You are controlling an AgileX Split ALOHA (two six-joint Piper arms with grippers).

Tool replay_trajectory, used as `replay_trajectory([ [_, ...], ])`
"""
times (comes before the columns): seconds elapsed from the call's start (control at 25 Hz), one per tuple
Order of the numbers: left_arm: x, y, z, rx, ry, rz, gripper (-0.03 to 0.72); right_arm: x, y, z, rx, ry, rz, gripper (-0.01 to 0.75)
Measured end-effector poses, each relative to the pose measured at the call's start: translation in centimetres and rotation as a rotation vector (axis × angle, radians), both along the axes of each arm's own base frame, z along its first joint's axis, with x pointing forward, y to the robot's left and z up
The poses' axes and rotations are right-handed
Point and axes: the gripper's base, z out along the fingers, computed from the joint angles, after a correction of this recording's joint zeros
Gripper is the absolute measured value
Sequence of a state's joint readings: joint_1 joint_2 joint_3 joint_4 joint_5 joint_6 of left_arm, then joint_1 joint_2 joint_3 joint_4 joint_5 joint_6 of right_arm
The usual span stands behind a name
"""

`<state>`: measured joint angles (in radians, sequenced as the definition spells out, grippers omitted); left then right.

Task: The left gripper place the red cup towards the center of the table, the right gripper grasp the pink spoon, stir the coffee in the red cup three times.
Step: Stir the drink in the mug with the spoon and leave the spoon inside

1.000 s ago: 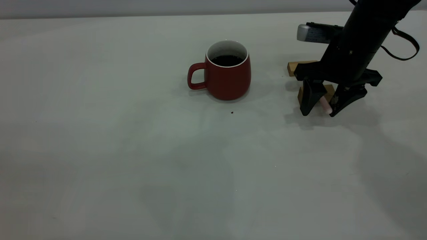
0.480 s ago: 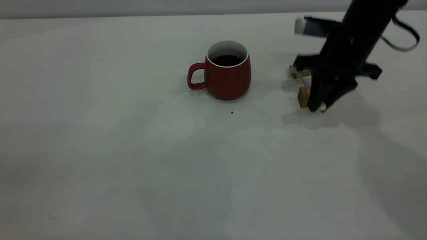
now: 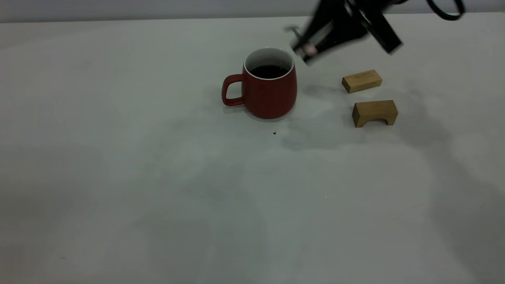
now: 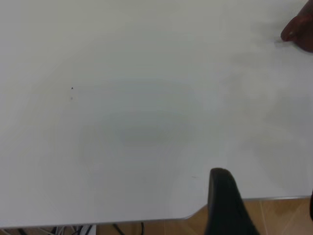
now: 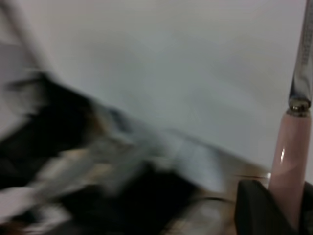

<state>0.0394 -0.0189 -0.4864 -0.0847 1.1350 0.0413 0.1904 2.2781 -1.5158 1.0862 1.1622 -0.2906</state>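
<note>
Red cup (image 3: 269, 85): one, upright near the middle of the counter's far half, loop handle pointing toward the exterior view's left; a sliver of it also shows at the edge of the left wrist view (image 4: 301, 30).
Coffee (image 3: 268, 71): one dark pool inside the cup, flat, below the white inner wall.
Pink spoon (image 5: 288, 156): one, off the counter, its pink handle pinched between dark fingers (image 5: 257, 208) and its metal neck reaching away from them; in the exterior view a pink spot (image 3: 310, 49) shows in the blurred black shape, the grey metal end sticking out up and to the left of it.
Wooden blocks: two, tan, right of the cup; a plain bar (image 3: 361, 81) farther back and an arched one (image 3: 375, 112) nearer the camera, apart from each other.
Speck (image 3: 274, 133): one, dark, just in front of the cup.
Counter (image 3: 158, 189): pale grey-white, matte, with soft shadows; a pale wall runs behind its far edge.
Right end effector (image 3: 311, 49): raised, tilted, just right of and above the cup rim, clamped on the spoon's handle.
Left end effector (image 4: 264, 205): over the counter's edge, well away from the cup; one dark finger (image 4: 225, 200) shows, the grip is open.
</note>
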Motion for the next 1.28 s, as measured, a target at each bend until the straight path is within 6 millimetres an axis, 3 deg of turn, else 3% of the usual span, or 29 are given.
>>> replay_trajectory([
  [0.2, 0.0, 0.0, 0.0, 0.000, 0.000, 0.000, 0.482, 1.1, 1.0, 1.4, 0.194, 0.160, -0.227, 0.123],
  [0.48, 0.0, 0.0, 0.0, 0.000, 0.000, 0.000, 0.482, 2.1, 1.5, 2.7, 0.354, 0.586, -0.524, 0.123],
  [0.64, 0.0, 0.0, 0.0, 0.000, 0.000, 0.000, 0.482, 2.3, 2.3, 3.0, 0.404, 0.771, -0.608, 0.123],
  [0.8, 0.0, 0.0, 0.0, 0.000, 0.000, 0.000, 0.482, 2.2, 3.3, 3.2, 0.454, 0.837, -0.626, 0.123],
  [0.88, 0.0, 0.0, 0.0, 0.000, 0.000, 0.000, 0.482, 2.4, 3.6, 2.3, 0.470, 0.873, -0.636, 0.123],
  [1.0, 0.0, 0.0, 0.0, 0.000, 0.000, 0.000, 0.482, 2.6, 3.7, -0.6, 0.446, 0.927, -0.668, 0.123],
  [1.28, 0.0, 0.0, 0.0, 0.000, 0.000, 0.000, 0.482, 2.8, 2.1, -6.6, 0.401, 0.992, -0.748, 0.123],
])
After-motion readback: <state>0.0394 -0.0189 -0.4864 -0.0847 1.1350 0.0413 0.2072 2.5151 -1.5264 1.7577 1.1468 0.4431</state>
